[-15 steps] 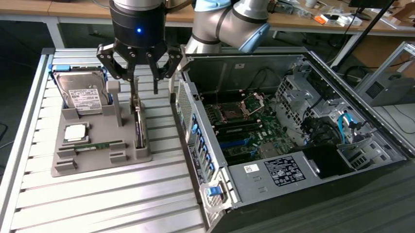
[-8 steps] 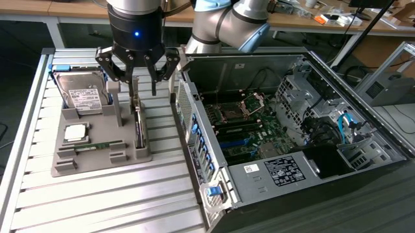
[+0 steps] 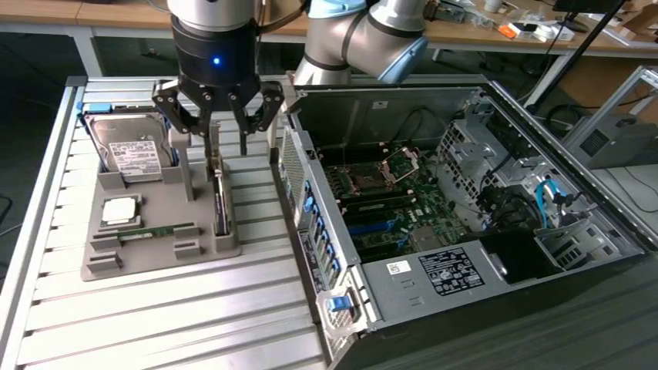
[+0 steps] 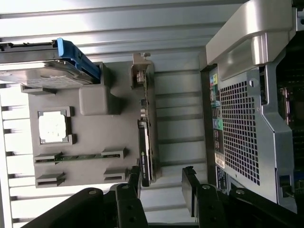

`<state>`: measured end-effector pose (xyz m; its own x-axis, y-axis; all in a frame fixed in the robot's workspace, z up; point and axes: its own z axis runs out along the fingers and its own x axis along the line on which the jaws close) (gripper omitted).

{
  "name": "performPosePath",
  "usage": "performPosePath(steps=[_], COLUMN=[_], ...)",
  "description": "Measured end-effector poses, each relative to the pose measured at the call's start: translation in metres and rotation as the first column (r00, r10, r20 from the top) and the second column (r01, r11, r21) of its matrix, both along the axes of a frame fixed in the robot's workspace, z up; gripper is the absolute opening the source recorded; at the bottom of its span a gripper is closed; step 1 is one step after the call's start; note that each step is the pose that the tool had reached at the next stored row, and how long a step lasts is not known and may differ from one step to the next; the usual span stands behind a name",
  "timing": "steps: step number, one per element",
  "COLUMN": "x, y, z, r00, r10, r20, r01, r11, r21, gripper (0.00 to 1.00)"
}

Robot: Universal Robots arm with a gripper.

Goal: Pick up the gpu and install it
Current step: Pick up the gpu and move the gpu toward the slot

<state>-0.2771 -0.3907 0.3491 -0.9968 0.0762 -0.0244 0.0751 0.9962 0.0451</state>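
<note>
Ribbed metal counter [image 3: 154,324] carrying a grey holder tray [image 3: 154,250] and an open computer case [image 3: 411,285]. The pincer [image 3: 214,142] hangs spread wide, holding nothing, close over one end of the graphics card [image 3: 219,204]. The card stands on edge in a slot along the tray's side nearest the case. On the pincer's other side sit a hard drive [image 3: 129,150], a square processor chip [image 3: 120,210] and a memory stick [image 3: 154,231]. The case wall rises just beside the card.

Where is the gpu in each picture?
Exterior view: the gpu stands on edge in the grey holder, on its side nearest the computer case.
Wrist view: the gpu lines the holder's edge facing the case.
Shared landmark: the hard drive.
</note>
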Motion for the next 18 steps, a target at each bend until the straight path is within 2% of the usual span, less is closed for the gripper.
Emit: performPosePath(steps=[18], x=[-0.002], y=[0.0003], z=[-0.0117], r00=[1.0000], r10=[0.000], r20=[0.0000], r01=[0.000], r11=[1.0000], r21=[0.0000], gripper=[0.48])
